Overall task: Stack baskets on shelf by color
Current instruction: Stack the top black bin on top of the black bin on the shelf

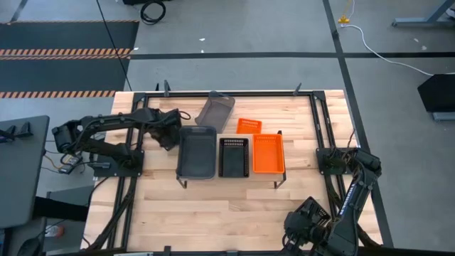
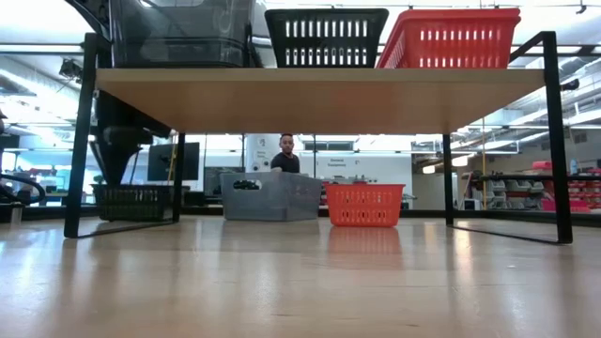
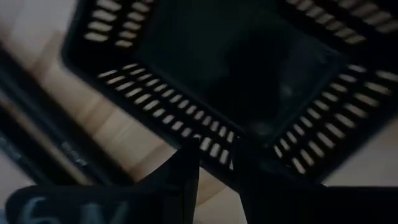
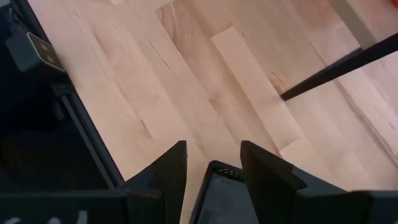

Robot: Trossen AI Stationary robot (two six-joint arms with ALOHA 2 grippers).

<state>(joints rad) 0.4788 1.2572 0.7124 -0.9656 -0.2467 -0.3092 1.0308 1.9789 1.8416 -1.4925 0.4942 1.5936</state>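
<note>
The left gripper (image 3: 214,163) has its jaws part open above a black basket (image 3: 205,74) just beside the shelf (image 1: 232,178)'s grey-basket end, so a thin-edge pinch could slip or clip the shelf.

No readable text, brand or number anywhere. Low view: a white sign (image 2: 339,165) on the far room wall behind the person (image 2: 285,155) carries dark lettering, too small to read. Left wrist view: pale marks on the dark gripper body (image 3: 74,208), blurred, can't make out characters. Right wrist view: similar pale marks at the frame edge, cut off, illegible.
</note>
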